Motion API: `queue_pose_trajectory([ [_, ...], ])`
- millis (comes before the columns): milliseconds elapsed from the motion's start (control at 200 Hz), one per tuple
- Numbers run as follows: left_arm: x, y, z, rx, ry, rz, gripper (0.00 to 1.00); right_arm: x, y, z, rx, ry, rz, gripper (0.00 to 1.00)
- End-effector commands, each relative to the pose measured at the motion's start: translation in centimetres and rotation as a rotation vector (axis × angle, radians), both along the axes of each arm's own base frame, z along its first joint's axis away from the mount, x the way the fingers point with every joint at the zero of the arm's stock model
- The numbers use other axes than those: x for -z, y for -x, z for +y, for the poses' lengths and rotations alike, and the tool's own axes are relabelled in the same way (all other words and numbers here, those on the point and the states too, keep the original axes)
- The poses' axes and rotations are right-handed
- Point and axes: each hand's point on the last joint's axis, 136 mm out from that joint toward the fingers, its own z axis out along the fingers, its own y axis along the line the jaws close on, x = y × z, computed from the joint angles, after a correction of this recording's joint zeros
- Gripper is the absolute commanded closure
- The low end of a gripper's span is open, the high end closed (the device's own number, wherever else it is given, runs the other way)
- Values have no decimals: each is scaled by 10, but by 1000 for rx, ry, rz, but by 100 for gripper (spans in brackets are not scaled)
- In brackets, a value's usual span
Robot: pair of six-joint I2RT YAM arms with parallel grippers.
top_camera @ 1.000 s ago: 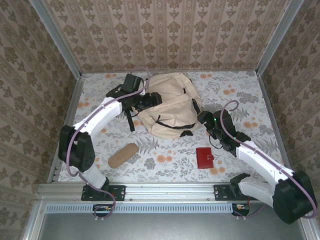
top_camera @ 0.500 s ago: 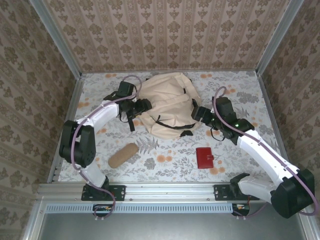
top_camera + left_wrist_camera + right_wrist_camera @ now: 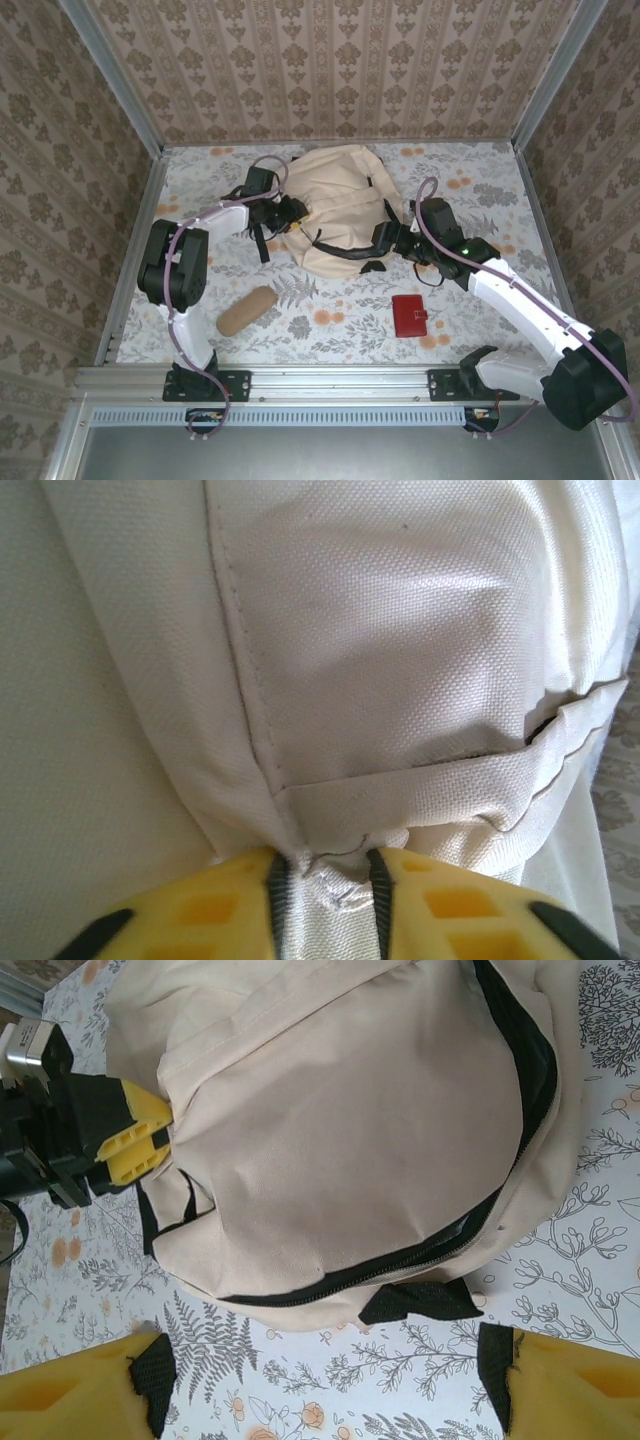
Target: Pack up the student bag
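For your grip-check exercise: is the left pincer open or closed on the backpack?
Closed. The left pincer has its yellow fingers pinching a fold of the backpack fabric at a seam.

The scene is lit softly and evenly from above, and no hard-edged shadows are cast. In the top external view, faint, diffuse shadows are seen beneath the arms [image 3: 520,300] and along the near edge of the student bag [image 3: 340,215] on the table [image 3: 480,180]. The white arm shells are rendered bright, though detail on them is kept. The overhead picture is sharp throughout, and the frame rails [image 3: 110,75] are rendered straight to the corners.

In the left wrist view the fabric weave is resolved crisply. A gentle sheen is seen on the bulging cloth, and the yellow fingers [image 3: 200,920] at the bottom edge are blurred. In the right wrist view the bag is held in focus, while the near fingertips [image 3: 70,1400] are softened.
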Motion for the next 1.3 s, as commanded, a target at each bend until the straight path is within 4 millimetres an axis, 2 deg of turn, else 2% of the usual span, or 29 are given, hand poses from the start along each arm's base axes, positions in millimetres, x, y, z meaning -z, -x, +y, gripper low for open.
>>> queue_pose_trajectory([
  [0,-23,-15,-6,-7,72,-94,80,-8,5,6,-26,-4,-5,18],
  [110,-43,-15,-6,6,82,-142,93,-12,8,12,-63,36,-9,20],
  [210,-67,-13,-5,22,90,-201,100,-19,12,23,-116,100,-24,22],
  [275,-82,-9,-4,34,90,-236,100,-27,11,34,-153,133,-45,24],
  [420,-114,-3,-5,71,109,-310,100,-25,13,64,-239,224,-26,28],
  [525,-126,3,-10,108,122,-331,100,-26,9,86,-265,260,-32,32],
  [645,-129,10,-16,150,114,-337,100,-20,1,113,-284,271,-28,36],
  [785,-124,16,-20,175,102,-328,100,-17,-12,138,-276,191,-6,37],
  [975,-123,16,-21,179,103,-329,100,-3,-38,140,-119,147,62,45],
  [1050,-123,16,-21,178,107,-328,100,-2,-49,147,-82,86,58,48],
  [1295,-121,15,-24,183,112,-322,100,4,-72,145,33,9,80,56],
])
